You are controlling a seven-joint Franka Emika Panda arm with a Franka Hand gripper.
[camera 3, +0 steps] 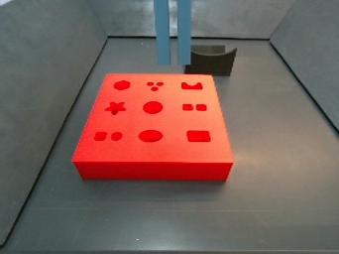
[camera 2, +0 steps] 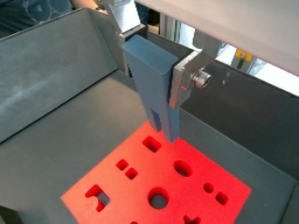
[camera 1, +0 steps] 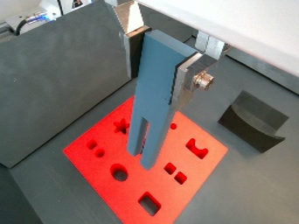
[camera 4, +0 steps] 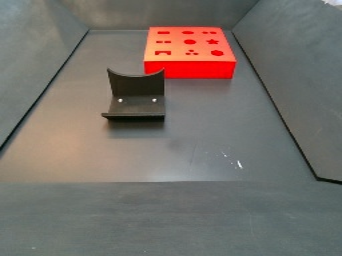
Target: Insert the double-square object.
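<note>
The double-square object (camera 1: 156, 96) is a long light-blue peg, and my gripper (camera 1: 162, 57) is shut on its upper part. It hangs upright with its two legs well above the flat red board (camera 1: 176, 197) with shaped holes. Both wrist views show the hold; in the other the peg (camera 2: 158, 87) sits between the silver fingers of the gripper (camera 2: 158, 61) over the board (camera 2: 122, 184). In a side view the peg (camera 3: 172, 30) drops from the top edge over the far side of the board (camera 3: 153, 159); the gripper is out of that view.
A dark block with a curved notch (camera 1: 251, 118) stands on the grey floor beside the board, also in both side views (camera 3: 212, 60) (camera 4: 134, 95). Grey walls (camera 1: 59, 79) enclose the floor. The other side view shows the board (camera 4: 190, 68) at the far end.
</note>
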